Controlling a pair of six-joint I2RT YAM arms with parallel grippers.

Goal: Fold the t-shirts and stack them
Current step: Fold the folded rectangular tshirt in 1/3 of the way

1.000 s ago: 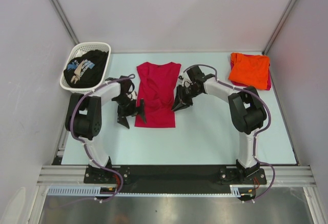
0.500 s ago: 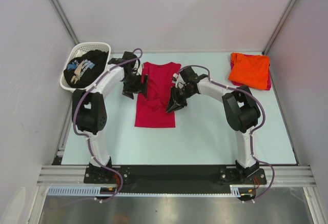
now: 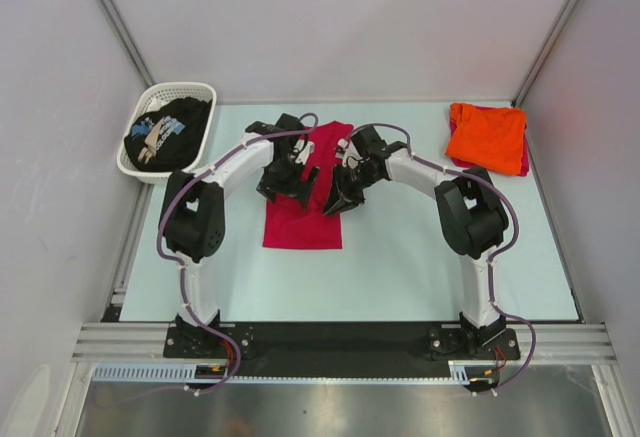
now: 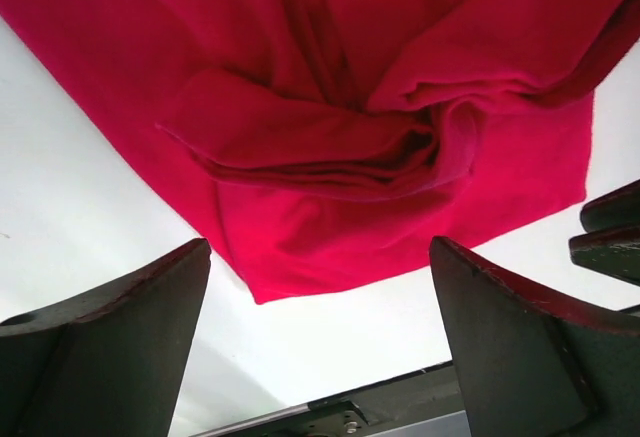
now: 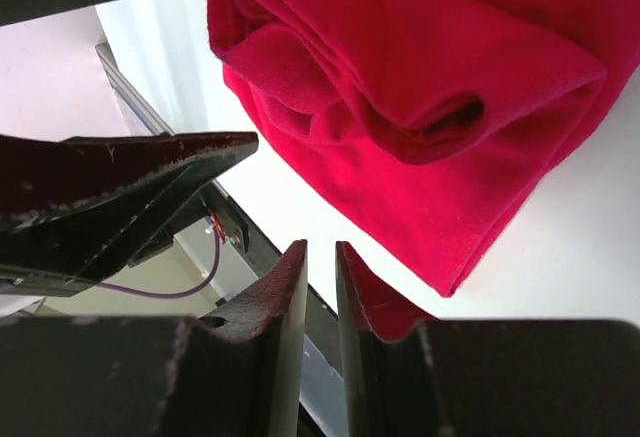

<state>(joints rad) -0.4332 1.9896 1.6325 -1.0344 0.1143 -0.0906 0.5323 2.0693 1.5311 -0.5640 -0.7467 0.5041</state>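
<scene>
Left pincer (image 4: pixel 320 347) hangs wide open over the middle left part of the red shirt (image 3: pixel 300 222), with no cloth between its fingers (image 4: pixel 110 337). Right pincer (image 5: pixel 320 287) sits at the red shirt's lower right edge, almost closed with only a thin slit between its fingers, and no cloth shows in the slit. Bunched folds cross the red shirt's middle, and it lies on the pale bench (image 3: pixel 400 257). Well to the right of the red shirt rests a folded orange shirt (image 3: pixel 487 135). To its upper left, a black shirt (image 3: pixel 170 129) with pale print fills a white basket (image 3: pixel 180 89).
</scene>
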